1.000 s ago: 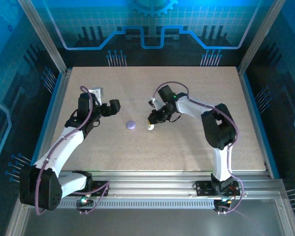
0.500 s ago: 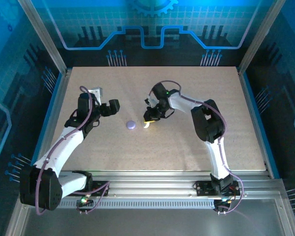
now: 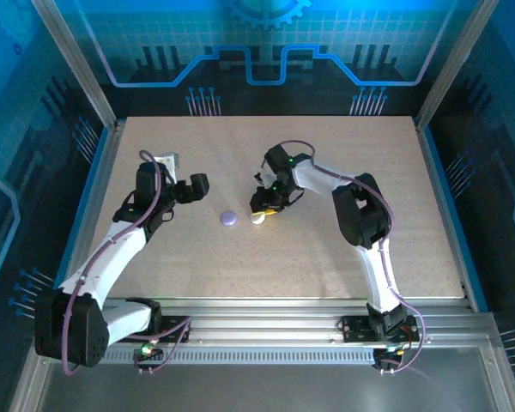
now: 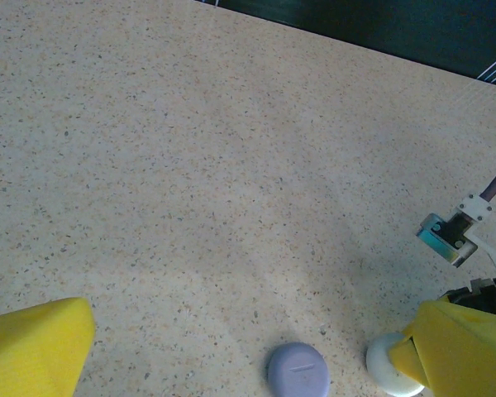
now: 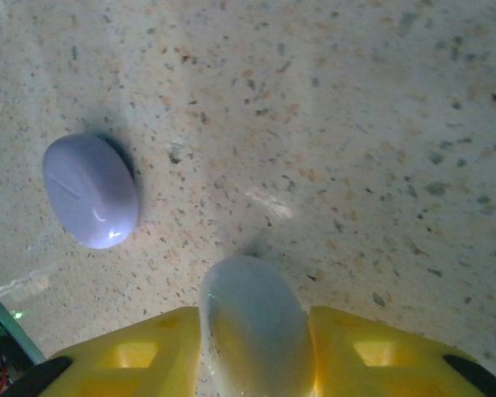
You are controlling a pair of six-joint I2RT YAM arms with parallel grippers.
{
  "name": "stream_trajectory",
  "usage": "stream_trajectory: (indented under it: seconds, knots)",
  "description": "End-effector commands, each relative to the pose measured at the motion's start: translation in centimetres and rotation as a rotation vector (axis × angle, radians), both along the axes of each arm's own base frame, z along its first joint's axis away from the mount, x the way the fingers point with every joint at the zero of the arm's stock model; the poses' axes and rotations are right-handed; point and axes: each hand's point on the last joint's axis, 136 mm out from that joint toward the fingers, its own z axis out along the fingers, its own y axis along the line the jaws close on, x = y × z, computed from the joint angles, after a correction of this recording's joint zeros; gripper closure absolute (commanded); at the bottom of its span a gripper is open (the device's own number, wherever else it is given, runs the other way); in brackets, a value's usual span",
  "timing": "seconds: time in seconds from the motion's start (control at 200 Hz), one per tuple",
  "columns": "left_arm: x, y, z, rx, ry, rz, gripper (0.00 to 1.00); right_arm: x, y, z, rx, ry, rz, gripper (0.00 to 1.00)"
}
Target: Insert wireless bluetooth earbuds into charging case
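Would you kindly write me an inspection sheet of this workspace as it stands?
Surface: speckled beige table, flat.
Job's things: the rounded lavender piece lies free on the table. The rounded white piece sits beside it, not touching it, between yellow fingers.
Clutter: nothing seen.
Grippers: left claw is open, holds nothing and is to the left of the lavender piece. Right claw is opening around the white piece, low at the table.
Cables: purple cables run along both arms, away from both pieces.
Surroundings: blue-lit panels in a metal frame.
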Motion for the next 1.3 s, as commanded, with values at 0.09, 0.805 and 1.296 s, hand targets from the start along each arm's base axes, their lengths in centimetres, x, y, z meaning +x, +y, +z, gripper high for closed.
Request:
stream_trajectory:
  seconds: [0.09,0.805,1.296]
  knots:
    - [-0.1,0.8,-0.8,0.003,0.025,0.036,0.01,0.4,-0.3,1.1,-0.051,-0.026,-0.013,0.53]
    - [-1.0,7.2,-2.8,0.186,-0.021,0.324,0.01,3.3,-21.4,10.7,-0.293,-0.587,-0.474,0.0]
    - [-0.7,8.5,-7.7,0.272,-0.118,0.359,0.01,-0.1,-32.7,8.5,-0.444,-0.936,-0.617,0.0]
